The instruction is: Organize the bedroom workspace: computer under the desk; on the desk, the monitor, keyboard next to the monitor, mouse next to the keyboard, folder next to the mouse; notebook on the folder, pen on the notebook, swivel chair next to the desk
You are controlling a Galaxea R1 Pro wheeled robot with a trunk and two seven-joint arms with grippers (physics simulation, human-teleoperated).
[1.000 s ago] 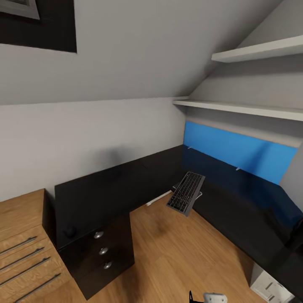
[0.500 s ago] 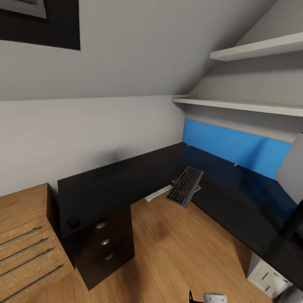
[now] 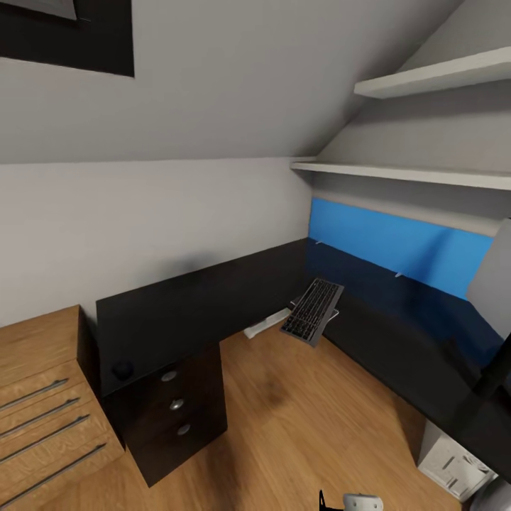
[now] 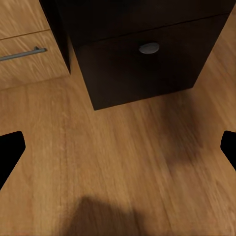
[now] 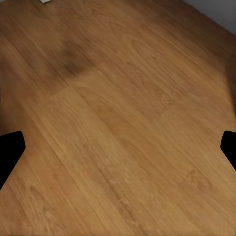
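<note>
Your left claw (image 4: 118, 147) is spread wide and carries nothing; its dark fingertips sit at the two sides of the left wrist view, over bare wooden floor (image 4: 123, 162), with the black drawer unit (image 4: 142, 59) and one silver knob (image 4: 149, 47) just ahead. Your right claw (image 5: 118, 147) is spread the same way, empty, above floor only.

Further out, the head view shows the L-shaped worktop (image 3: 206, 298) with its glossy black top. The keyboard (image 3: 312, 311) is not lying flat on it: it sits tilted at the inner corner, its lower end hanging past the worktop's edge over the floor. The mouse (image 3: 122, 370) rests on the worktop near its left end, above the drawers and well apart from the keyboard. A white computer case (image 3: 454, 465) stands on the floor under the right wing. A grey slab at the right edge of the view may be the chair's back; you cannot tell.

You seem to be in the approach step, nothing gripped yet. The likely next move is to roll closer to the inner corner, then take the keyboard by a long edge and lay it flat, well back from the edge.
</note>
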